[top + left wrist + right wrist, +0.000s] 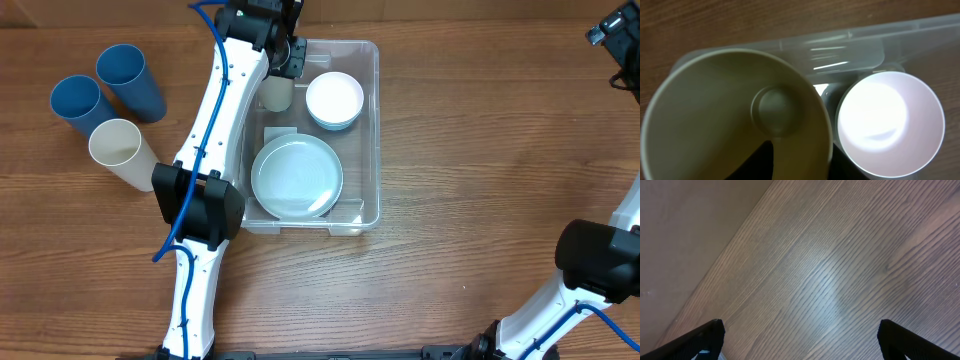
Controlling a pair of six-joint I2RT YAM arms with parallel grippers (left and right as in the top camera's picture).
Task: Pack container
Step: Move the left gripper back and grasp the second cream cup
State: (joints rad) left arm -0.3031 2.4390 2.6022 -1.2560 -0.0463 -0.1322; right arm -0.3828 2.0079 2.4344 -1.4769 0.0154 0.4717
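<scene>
The clear container (371, 130) sits mid-table, also seen as a clear wall (850, 44) in the left wrist view. It holds a pale blue plate (296, 177) and a white bowl (334, 98) (890, 120). A cream cup (277, 93) (715, 110) stands upright in its back left corner. My left gripper (287, 62) (805, 162) hangs over that cup, one finger inside and one outside the wall, with a gap wider than the wall. My right gripper (800, 335) is open over bare wood, and only part of it (612, 30) shows at the overhead view's top right corner.
Left of the container lie two blue cups (130, 80) (78, 105) and another cream cup (120, 148), grouped together on the wooden table. The left arm stretches along the container's left side.
</scene>
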